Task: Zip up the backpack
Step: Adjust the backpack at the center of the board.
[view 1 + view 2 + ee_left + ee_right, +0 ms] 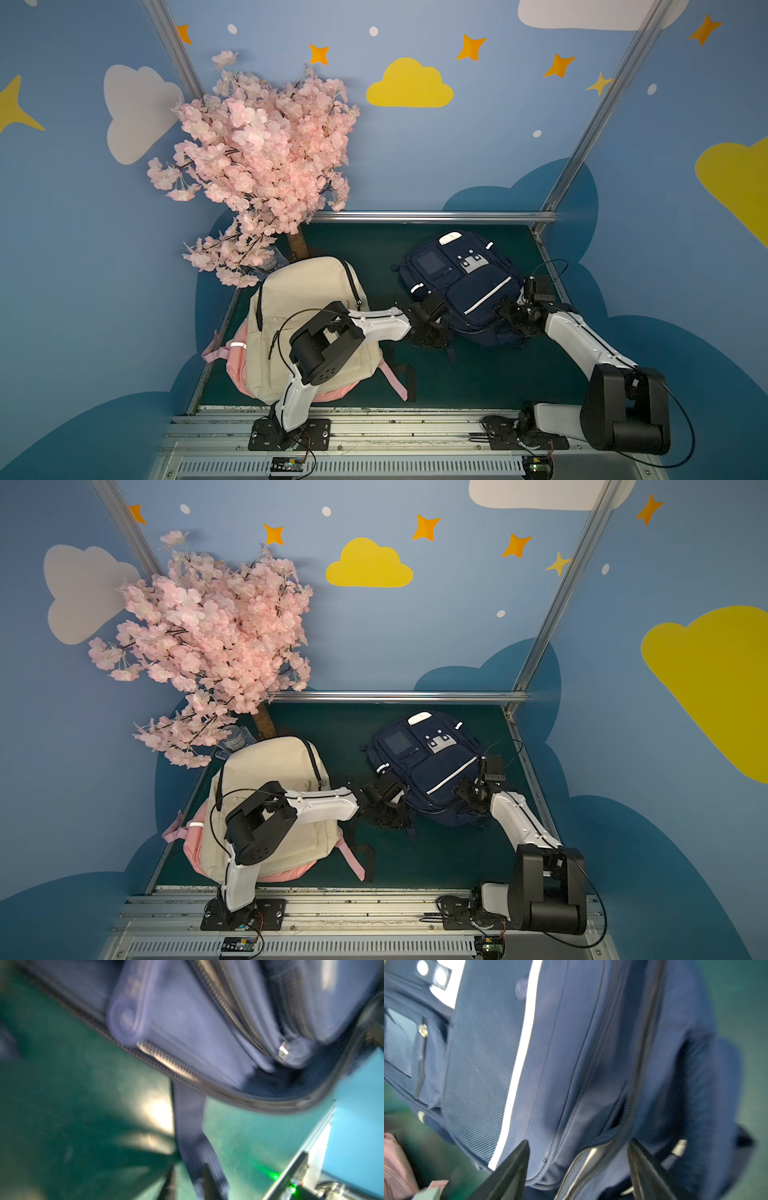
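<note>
Finds the right gripper (579, 1140) spread wide, one black finger (512, 1167) to either side of a zipper (633, 1088) running along the navy backpack (554, 1053), nothing clamped between. Puts the tips at the fabric or just above it; cannot tell touching from apart. Shows that zipper seemingly parted near the tips, a pale strip (588, 1157) in the gap.

Finds the left gripper (188, 1167) at the opposite edge of the same bag, fingers (208, 1180) close together, a dark strap (189, 1118) running from the bag's rim down to them. Cannot tell through the blur whether clamped on the strap or merely beside it. Shows a row of zipper teeth (166, 1059) along the rim just past the strap, and green mat (62, 1105) beneath.

In both top views, places the navy backpack (469, 282) (432, 766) flat on the robot's right half of the mat, front pockets up, near the far rail. Sets the left gripper (430, 338) at the bag's near left corner and the right gripper (507, 311) at its right side.

Further out, shows a cream backpack (307, 299) with pink straps lying on the robot's left, partly under the left arm (374, 324). Behind it, in the far left corner, a pink blossom tree (266, 158). All around, blue walls (457, 174) painted with clouds and stars.
</note>
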